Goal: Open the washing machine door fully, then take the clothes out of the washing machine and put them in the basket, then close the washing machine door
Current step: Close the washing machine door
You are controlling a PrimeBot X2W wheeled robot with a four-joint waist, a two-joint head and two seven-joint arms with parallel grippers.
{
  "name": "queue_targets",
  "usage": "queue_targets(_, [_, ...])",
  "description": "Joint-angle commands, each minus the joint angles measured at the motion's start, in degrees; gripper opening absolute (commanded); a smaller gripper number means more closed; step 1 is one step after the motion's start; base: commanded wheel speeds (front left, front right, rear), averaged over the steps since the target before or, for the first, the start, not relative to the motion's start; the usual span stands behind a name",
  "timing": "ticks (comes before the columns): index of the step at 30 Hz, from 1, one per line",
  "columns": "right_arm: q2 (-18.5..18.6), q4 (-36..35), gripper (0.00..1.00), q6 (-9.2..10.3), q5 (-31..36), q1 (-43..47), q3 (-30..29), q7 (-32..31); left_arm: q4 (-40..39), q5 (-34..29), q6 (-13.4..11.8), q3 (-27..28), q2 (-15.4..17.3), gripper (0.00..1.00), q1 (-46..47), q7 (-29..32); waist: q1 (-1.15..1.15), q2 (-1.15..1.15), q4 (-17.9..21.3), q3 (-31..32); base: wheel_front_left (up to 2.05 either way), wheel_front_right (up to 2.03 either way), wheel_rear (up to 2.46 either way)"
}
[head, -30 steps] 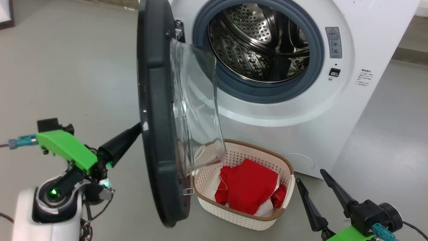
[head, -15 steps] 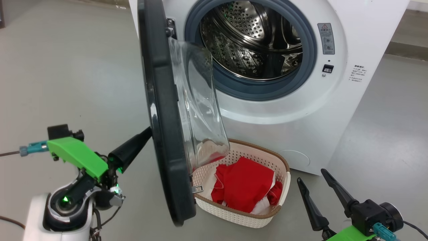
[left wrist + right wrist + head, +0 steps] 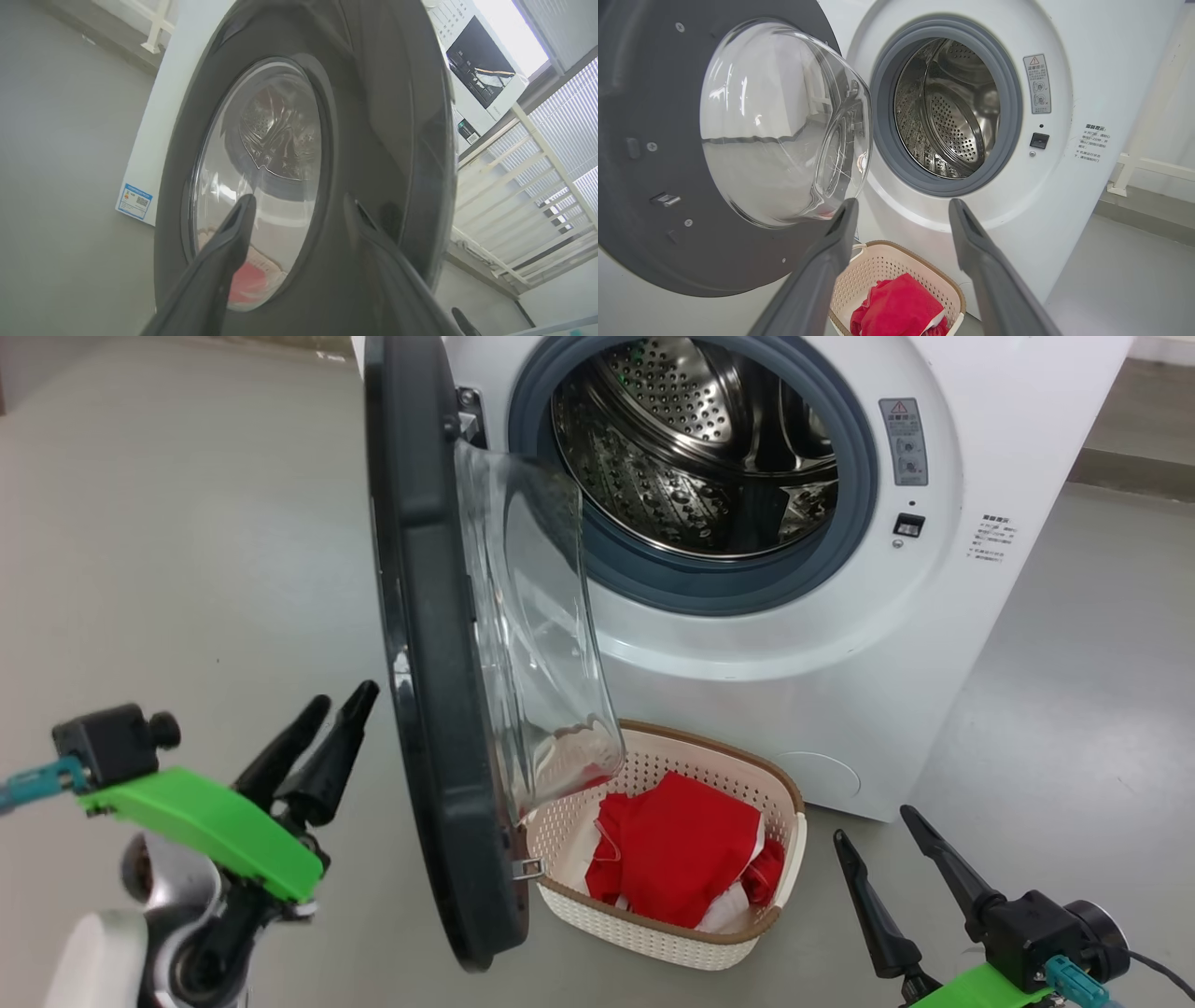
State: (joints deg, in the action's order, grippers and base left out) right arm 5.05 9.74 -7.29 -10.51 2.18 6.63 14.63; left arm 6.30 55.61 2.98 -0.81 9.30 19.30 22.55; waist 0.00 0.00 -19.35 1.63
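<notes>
The washing machine [image 3: 794,709] stands with its steel drum [image 3: 709,457] bare inside. Its door [image 3: 420,663] hangs open, edge-on to me, the glass bowl [image 3: 532,644] bulging toward the machine. Below the opening sits the basket [image 3: 653,933] with the red clothes [image 3: 681,859] in it. My left gripper [image 3: 346,693] is open just left of the door's outer face, not touching it; in the left wrist view that door [image 3: 373,116] looms close ahead of the left gripper [image 3: 299,200]. My right gripper [image 3: 872,823] is open and holds nothing, right of the basket [image 3: 896,261].
Grey floor [image 3: 187,523] spreads wide to the left of the door and to the right of the machine. A blue label [image 3: 134,200] marks the machine's side. A white railing [image 3: 514,186] and a white appliance [image 3: 481,70] stand beyond the door.
My left gripper has come off the door's outer face, drawn back a little and rolled, so both fingers now show. The head camera shifted slightly. The right arm stayed put.
</notes>
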Motion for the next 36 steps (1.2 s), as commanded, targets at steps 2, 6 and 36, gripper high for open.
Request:
queue_targets(2, [0.26, -1.29, 1.00, -0.20, 0.44, -2.25, 1.36, 0.37, -2.32, -7.71, 1.54, 0.00, 4.05, 1.00, -0.36, -5.68, 0.00, 0.00, 0.23, -0.07, 0.00, 0.00, 0.00])
queue_targets(6, [0.12, -1.24, 1.00, -0.20, 0.55, -2.01, 1.05, 0.37, -2.21, -18.16, 1.48, -2.16, 5.61, 1.00, -2.41, -15.48, 0.00, 0.00, 0.45, 0.23, 0.00, 0.00, 0.00])
queue_targets(36, [-1.43, -1.86, 1.00, -0.20, 2.00, -1.12, 0.13, 0.37, 3.07, -37.14, -7.68, -5.96, 3.90, 1.00, -12.66, -37.11, 0.00, 0.00, 1.59, 0.80, 0.00, 0.00, 0.00])
